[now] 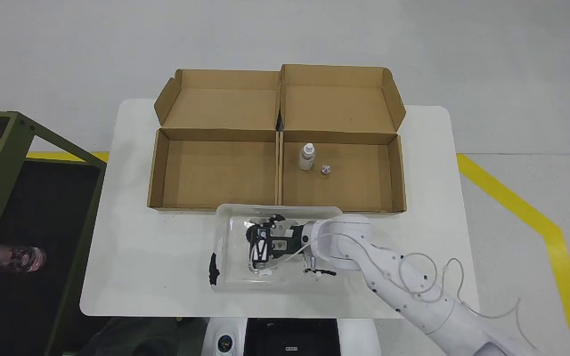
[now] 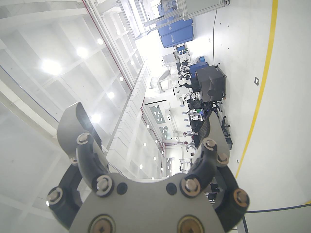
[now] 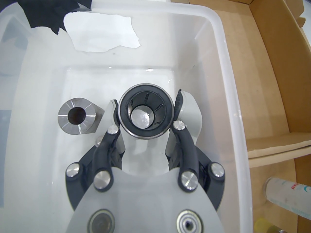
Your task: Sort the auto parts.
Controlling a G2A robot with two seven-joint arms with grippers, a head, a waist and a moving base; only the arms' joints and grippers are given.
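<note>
Main worry here is slip: the right pincer (image 3: 146,103) has its pads on opposite sides of the bearing (image 3: 145,116), and they look pressed against it, so it's pinching a smooth round sleeve. If the squeeze is light or off-centre, that thing could swivel or drop out on the lift, imo. The bearing stands upright on the floor of the clear bin (image 3: 145,2), near the front of the desk (image 1: 134,249), so it also has to come up over the bin wall without clipping it. A steel bush (image 3: 77,116) sits just beside one finger, apart from the bearing, and any sideways drift would probably knock it over. Then there's picking the wrong box: the right box (image 1: 356,178) already holds a small bottle (image 1: 307,157) and a tiny part (image 1: 326,168), and nothing shows in the left box (image 1: 214,173). Which one the bearing belongs in can't be told from this. Looks-wise it's a short hollow cylinder, dark rim on top, shiny metal band round the outside, ribbed black lining inside, and the bin floor shows through the bore. Looks heavy for its size. The left pincer (image 2: 144,112) is spread wide, holding nothing, aimed out across the hall.
</note>
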